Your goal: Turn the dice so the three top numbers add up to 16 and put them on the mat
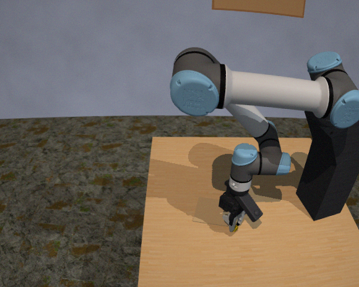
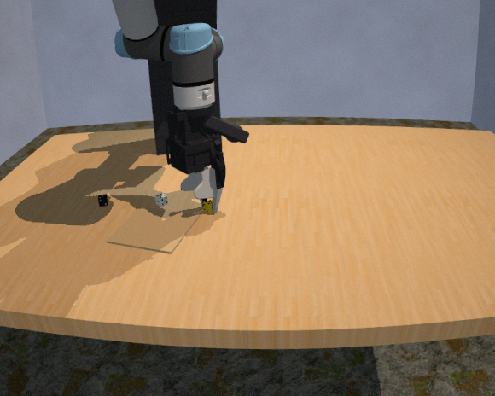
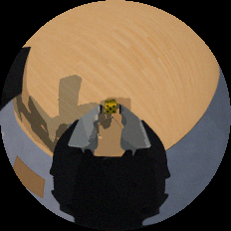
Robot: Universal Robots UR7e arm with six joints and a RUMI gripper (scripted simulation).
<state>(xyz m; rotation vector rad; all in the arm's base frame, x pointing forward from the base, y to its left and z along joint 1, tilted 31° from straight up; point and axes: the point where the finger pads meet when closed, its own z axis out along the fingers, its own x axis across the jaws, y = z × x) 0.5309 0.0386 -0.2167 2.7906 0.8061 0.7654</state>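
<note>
Gripper [image 1: 236,223] [image 2: 210,202] [image 3: 111,106] partly open, tips astride yel. die [image 1: 236,228] [image 2: 207,206] [image 3: 111,106], no grip seen; yel. by mat [image 1: 207,210] [image 2: 149,235] edge; wht. die [image 2: 161,199] nearby, blk. die [image 2: 102,200] off mat

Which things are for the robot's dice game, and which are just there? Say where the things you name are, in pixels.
For the game:
- yellow die [image 1: 236,228] [image 2: 207,206] [image 3: 111,106]
- white die [image 2: 161,199]
- black die [image 2: 102,200]
- thin mat [image 1: 208,210] [image 2: 147,234]
- gripper [image 1: 236,227] [image 2: 209,206] [image 3: 111,106]

Just there:
- brown panel [image 1: 258,7] [image 3: 30,176] on the wall
</note>
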